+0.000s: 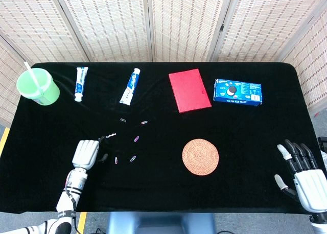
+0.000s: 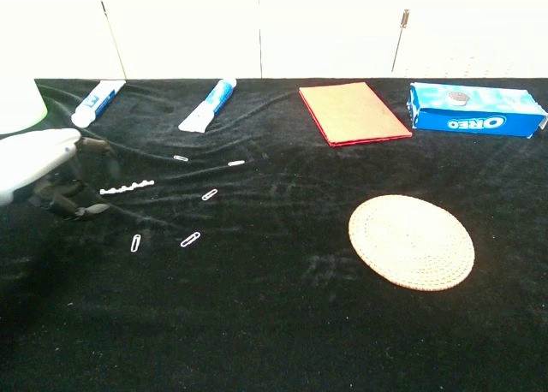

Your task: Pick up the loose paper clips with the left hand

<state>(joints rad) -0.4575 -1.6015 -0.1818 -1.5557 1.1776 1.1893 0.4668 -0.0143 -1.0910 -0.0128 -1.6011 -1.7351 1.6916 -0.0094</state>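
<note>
Woven folding screens back a table draped in black cloth (image 1: 245, 142). At the far left stands a green cup (image 1: 38, 87) with a straw, then two toothpaste tubes (image 1: 80, 83) lie side by side along the back. The left hand (image 1: 86, 153) hangs low over the cloth near the front left, its fingers apart and holding nothing, fingertips close beside a white strip of joined clips (image 2: 127, 187). Just right of it the loose paper clips (image 1: 136, 139) lie scattered flat on the cloth, apart from one another. Further right sit a red notebook (image 1: 189, 90), a round woven coaster (image 1: 200, 157) nearer the front, and a blue Oreo box (image 1: 238, 92). The right hand (image 1: 304, 173) hovers at the front right corner, fingers spread and empty.
</note>
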